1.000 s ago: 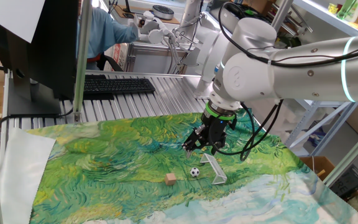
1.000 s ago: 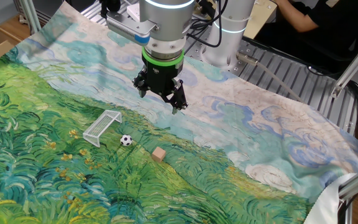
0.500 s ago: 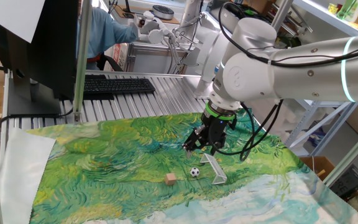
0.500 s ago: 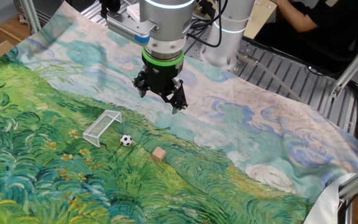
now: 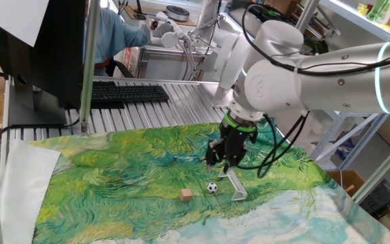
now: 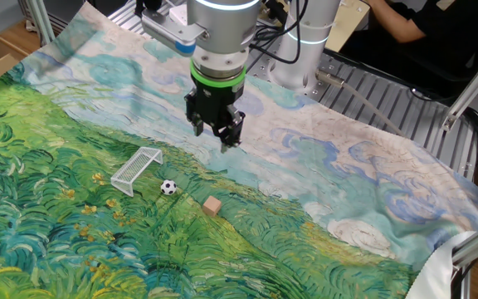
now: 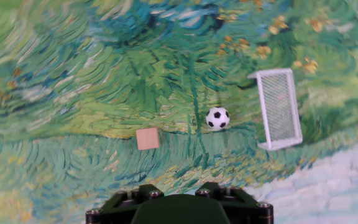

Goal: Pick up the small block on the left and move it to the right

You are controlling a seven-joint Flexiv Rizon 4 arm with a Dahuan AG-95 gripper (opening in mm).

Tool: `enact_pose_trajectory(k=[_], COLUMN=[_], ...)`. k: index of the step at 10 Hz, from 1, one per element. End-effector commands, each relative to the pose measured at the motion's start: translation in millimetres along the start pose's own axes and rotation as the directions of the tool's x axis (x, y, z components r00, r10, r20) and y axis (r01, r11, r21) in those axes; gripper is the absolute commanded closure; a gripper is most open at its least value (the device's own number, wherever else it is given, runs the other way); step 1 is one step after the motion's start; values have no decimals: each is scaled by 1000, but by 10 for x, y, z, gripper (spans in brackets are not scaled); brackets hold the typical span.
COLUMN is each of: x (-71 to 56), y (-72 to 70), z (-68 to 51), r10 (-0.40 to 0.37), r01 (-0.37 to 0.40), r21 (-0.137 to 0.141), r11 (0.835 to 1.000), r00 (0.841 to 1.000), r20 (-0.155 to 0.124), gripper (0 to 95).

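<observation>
The small block is a tan wooden cube point(image 5: 186, 194) lying on the painted green cloth, also seen in the other fixed view point(image 6: 212, 206) and in the hand view point(image 7: 147, 139). My gripper point(image 5: 219, 160) hangs above the cloth, up and behind the block, well apart from it point(image 6: 215, 138). Its fingers are spread and hold nothing. In the hand view the black gripper and its two fingers show at the bottom edge.
A black-and-white mini ball point(image 5: 212, 188) lies just right of the block, and a small white goal frame point(image 5: 234, 184) stands beyond it. Both also show in the hand view, ball point(image 7: 217, 118) and goal point(image 7: 278, 109). A keyboard point(image 5: 124, 93) sits behind the cloth.
The gripper has turned about its vertical axis and partly closed, so its fingers look closer together from both fixed views. The block, ball and goal have not moved.
</observation>
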State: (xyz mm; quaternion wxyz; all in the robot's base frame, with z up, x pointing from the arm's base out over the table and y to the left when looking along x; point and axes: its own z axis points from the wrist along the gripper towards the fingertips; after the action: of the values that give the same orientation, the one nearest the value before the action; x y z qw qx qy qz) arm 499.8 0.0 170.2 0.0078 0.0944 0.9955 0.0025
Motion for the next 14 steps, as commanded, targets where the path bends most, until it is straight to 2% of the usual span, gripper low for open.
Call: enact_pose_trajectory(k=[1, 3, 5, 6, 8, 10, 12, 14], x=[-2, -2, -3, -4, 1, 25, 36, 19], y=[0, 0, 4, 19, 103, 216, 312, 352], z=[2, 2, 5, 18, 55, 77, 131, 202], r10=[19, 25, 55, 94, 150, 217, 235, 218], r01=[-19, -25, -55, -94, -150, -217, -235, -218], r21=[-1, 0, 0, -1, 6, -2, -2, -2], r11=[1000, 1000, 998, 996, 989, 976, 972, 976], r00=[1000, 1000, 998, 996, 988, 976, 972, 976], r20=[1, 1, 3, 5, 18, 15, 17, 17], gripper=[950, 950, 950, 950, 950, 950, 950, 950])
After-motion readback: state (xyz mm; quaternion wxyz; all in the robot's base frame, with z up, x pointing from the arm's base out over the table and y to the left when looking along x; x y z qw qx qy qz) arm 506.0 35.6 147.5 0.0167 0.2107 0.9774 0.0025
